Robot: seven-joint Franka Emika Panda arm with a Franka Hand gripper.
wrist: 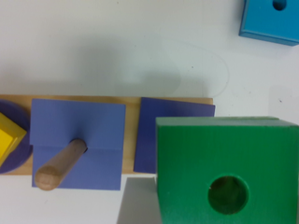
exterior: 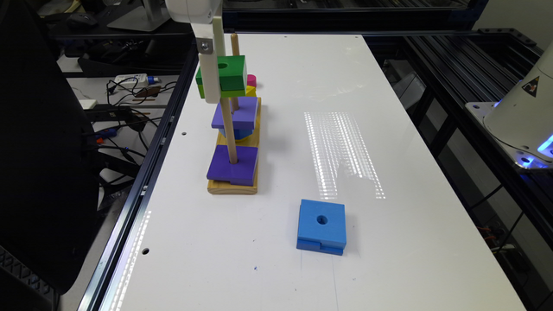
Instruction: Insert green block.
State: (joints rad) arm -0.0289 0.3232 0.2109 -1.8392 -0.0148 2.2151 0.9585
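Note:
The green block [exterior: 231, 73], dark green with a lime bottom layer and a round hole, hangs in the air above the wooden peg base [exterior: 232, 187]. My gripper [exterior: 218, 88] is shut on it. It sits over the near peg [exterior: 229, 134], which stands in a dark purple block [exterior: 233, 166]. In the wrist view the green block [wrist: 229, 158] is close up, and a brownish peg tip shows inside its hole. Beside it a lighter purple block [wrist: 77, 140] sits on the middle peg [wrist: 60, 163].
A blue square block [exterior: 322, 226] with a hole lies loose on the white table [exterior: 389, 129], toward the exterior view's right of the base. Pink and yellow pieces [exterior: 251, 85] sit at the base's far end. Cables and dark frame rails border the table.

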